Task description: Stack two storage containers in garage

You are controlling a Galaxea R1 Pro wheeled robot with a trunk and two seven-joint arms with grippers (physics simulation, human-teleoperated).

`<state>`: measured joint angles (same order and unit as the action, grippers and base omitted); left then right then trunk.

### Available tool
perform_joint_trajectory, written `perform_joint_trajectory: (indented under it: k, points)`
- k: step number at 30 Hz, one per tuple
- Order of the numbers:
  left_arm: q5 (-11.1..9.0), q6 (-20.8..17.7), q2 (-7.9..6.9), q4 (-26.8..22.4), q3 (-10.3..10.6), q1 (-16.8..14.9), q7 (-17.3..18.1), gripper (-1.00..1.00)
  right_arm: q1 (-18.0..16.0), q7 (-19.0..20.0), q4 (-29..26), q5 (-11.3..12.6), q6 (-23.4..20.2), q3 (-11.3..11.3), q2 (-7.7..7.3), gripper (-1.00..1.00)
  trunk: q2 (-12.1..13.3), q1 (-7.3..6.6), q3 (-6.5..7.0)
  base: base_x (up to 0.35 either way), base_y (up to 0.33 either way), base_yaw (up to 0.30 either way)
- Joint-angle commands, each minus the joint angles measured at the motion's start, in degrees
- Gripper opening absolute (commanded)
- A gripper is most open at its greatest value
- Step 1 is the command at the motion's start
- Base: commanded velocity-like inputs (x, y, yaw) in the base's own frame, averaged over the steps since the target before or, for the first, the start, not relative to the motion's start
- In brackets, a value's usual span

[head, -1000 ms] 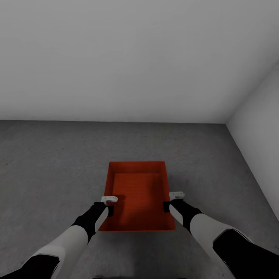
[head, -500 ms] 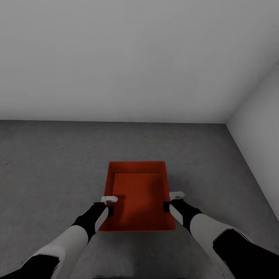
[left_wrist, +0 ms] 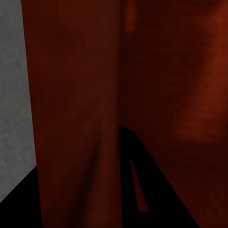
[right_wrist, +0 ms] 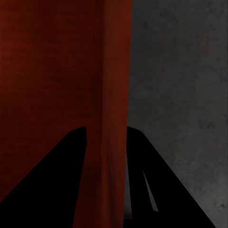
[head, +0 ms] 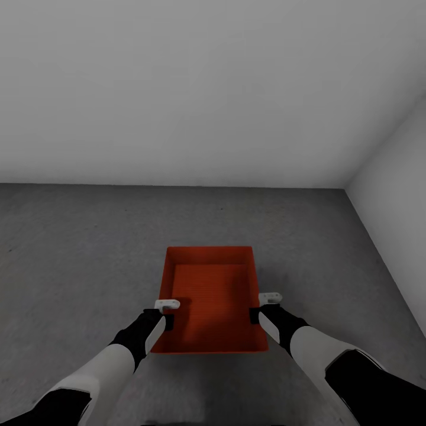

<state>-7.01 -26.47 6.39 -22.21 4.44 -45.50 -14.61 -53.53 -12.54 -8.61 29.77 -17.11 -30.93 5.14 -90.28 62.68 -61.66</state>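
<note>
Red box (head: 208, 296) held over grey floor (head: 71, 248) near corner of white walls (head: 207, 89), open side up, 1 gripper on each long wall; 2nd box not identifiable. Left gripper (head: 167, 312) pinching left wall, 1 finger (left_wrist: 156, 190) inside, 1 outside; right gripper (head: 264, 307) pinching right wall (right_wrist: 114, 95), dark fingers (right_wrist: 52, 175) straddling it.

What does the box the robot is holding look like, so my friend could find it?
Look at the dark grey mottled floor in front of the plain white wall. Between the left gripper and the right gripper sits a red-orange, lidless rectangular box, the one brightly coloured thing there.
</note>
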Motion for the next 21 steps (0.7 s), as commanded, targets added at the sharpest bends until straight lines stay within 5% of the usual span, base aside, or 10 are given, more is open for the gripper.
perform_joint_trajectory:
  k: [1,7,8,21]
  points:
    - [-0.21,-0.19,-0.23,-0.29,1.19,-0.03,-0.60,-1.00,0.00,0.01,-0.03,2.98,-0.50,-1.96,-0.05,-1.00,-0.02,0.00,-0.04,0.000,0.000,0.000]
    - [-0.27,-0.24,-0.23,-0.29,1.19,-0.03,-0.60,-1.00,0.00,-0.11,-0.04,2.93,-0.51,-2.03,-0.05,-1.00,-0.02,0.00,-0.04,0.000,0.000,0.000]
    - [-0.28,-0.25,-0.23,-0.26,1.19,-0.03,-0.60,1.00,0.00,-0.19,-0.03,2.93,-0.52,-2.03,-0.05,1.00,-0.02,0.00,-0.04,0.000,0.000,0.000]
    - [-0.63,-0.25,-0.32,-0.17,1.10,-0.03,-0.64,1.00,0.00,-0.41,-0.01,2.93,-0.47,-2.03,-0.04,1.00,-0.02,0.00,-0.04,0.000,0.000,0.000]
